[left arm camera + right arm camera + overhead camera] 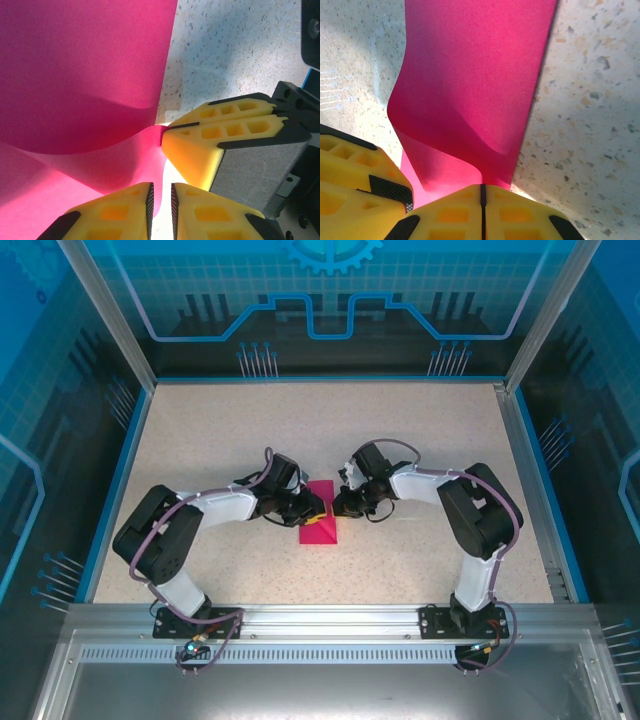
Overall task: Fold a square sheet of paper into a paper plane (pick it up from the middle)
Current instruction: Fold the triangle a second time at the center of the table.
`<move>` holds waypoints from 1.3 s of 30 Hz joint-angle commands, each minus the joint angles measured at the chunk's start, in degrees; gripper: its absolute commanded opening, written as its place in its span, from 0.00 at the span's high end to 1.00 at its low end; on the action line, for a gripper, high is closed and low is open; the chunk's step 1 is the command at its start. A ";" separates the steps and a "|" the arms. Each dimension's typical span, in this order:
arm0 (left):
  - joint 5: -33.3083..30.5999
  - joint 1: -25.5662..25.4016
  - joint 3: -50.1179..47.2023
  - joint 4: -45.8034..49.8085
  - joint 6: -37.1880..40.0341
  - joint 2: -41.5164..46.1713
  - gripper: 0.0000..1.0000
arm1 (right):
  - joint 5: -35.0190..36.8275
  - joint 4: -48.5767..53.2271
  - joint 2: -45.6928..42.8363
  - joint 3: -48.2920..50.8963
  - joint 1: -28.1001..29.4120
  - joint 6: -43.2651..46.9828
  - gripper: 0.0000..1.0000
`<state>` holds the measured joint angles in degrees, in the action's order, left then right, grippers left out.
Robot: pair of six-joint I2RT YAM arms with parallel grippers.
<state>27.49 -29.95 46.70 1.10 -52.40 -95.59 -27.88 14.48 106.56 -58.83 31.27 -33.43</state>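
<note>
Right gripper [482, 191] closed tight, pinching the edge of the square sheet of paper [470, 85], which curls up at mid-table [590, 125]. Left gripper [160, 192] just beside it, slightly ajar; grip unclear.

I count one sheet [320, 528], maybe two layers of it, and two grippers: left gripper [311, 510], right gripper [341, 503].

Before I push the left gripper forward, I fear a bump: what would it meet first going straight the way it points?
Just ahead of the left gripper: probably the lifted edge of the square sheet of paper, then at once the right gripper, jaws shut on it. Depth is unclear.
</note>
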 commanded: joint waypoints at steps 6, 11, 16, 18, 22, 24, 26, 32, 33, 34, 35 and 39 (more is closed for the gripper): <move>1.64 -0.63 1.93 0.13 1.12 -1.87 0.81 | 0.32 0.55 2.42 -0.98 1.33 0.82 0.92; 1.38 -0.62 1.83 0.54 1.36 -2.41 0.81 | 0.18 0.55 2.90 -1.40 1.52 1.00 0.92; 1.21 -0.63 1.91 1.05 1.52 -3.03 0.81 | 0.62 0.77 2.96 -1.64 1.52 1.17 0.92; 1.00 -0.63 1.90 1.37 1.68 -3.30 0.82 | 0.89 0.96 2.95 -1.81 1.52 1.20 0.92; 0.37 -0.63 1.91 2.34 2.01 -3.46 0.82 | 1.31 1.10 2.78 -2.12 1.53 1.35 0.92; 0.20 -0.63 1.91 2.57 2.04 -3.55 0.82 | 1.33 1.12 2.93 -2.25 1.52 1.42 0.91; 0.14 -0.63 1.91 2.58 2.12 -3.63 0.82 | 1.49 1.30 3.02 -2.50 1.51 1.52 0.91; 0.11 -0.63 2.04 2.76 2.15 -4.17 0.82 | 2.13 1.91 3.33 -2.87 1.47 1.70 0.91; 0.11 -0.63 1.99 2.79 2.16 -4.25 0.82 | 2.13 1.91 3.30 -2.89 1.52 1.70 0.91; 0.11 -0.63 2.10 2.76 2.13 -4.38 0.82 | 2.23 1.87 3.37 -2.94 1.52 1.67 0.91; 0.13 -0.61 2.11 2.81 2.14 -4.45 0.82 | 2.34 1.93 3.39 -2.96 1.52 1.66 0.91; 0.14 -0.63 2.09 2.76 2.14 -4.60 0.82 | 2.24 2.03 3.57 -3.23 1.53 1.85 0.91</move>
<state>27.46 -30.17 47.48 2.52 -51.92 -99.61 -25.91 14.98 109.14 -60.53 31.97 -32.53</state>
